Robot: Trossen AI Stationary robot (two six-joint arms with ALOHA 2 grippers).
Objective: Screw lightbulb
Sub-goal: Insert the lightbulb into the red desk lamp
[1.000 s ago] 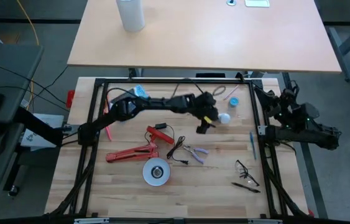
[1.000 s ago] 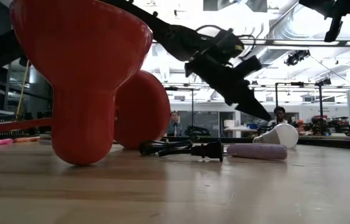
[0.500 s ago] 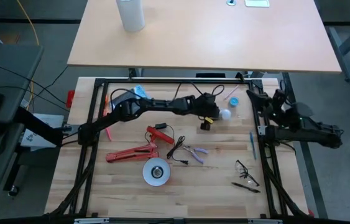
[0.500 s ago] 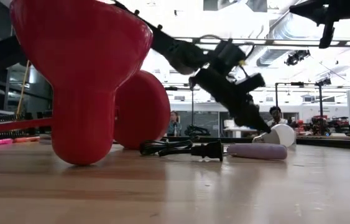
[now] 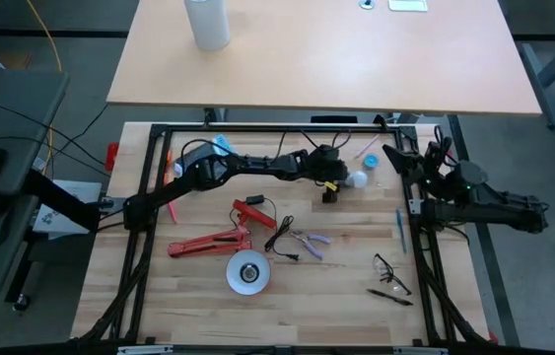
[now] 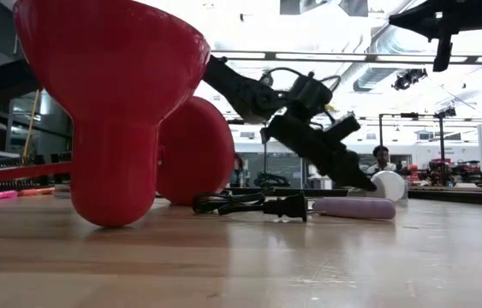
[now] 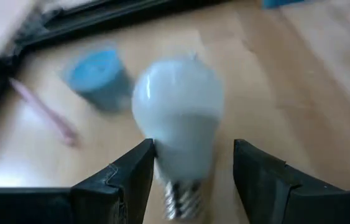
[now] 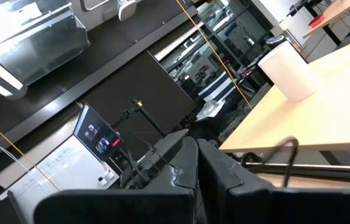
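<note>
We are early in the job. Our left gripper (image 7: 190, 180) is down near the table's (image 5: 336, 296) far edge, its jaws wide on either side of the lightbulb (image 7: 178, 118), which lies on the wood with its screw base towards us; neither finger (image 7: 125, 180) seems to press it yet. The red lamp (image 5: 213, 241) with its silver shade (image 5: 248, 272) lies well apart, nearer the front edge. Still ahead, we judge: closing on the bulb, carrying it to the lamp, threading it in. Our right gripper (image 8: 196, 180) is closed, holding nothing, raised by the right edge.
</note>
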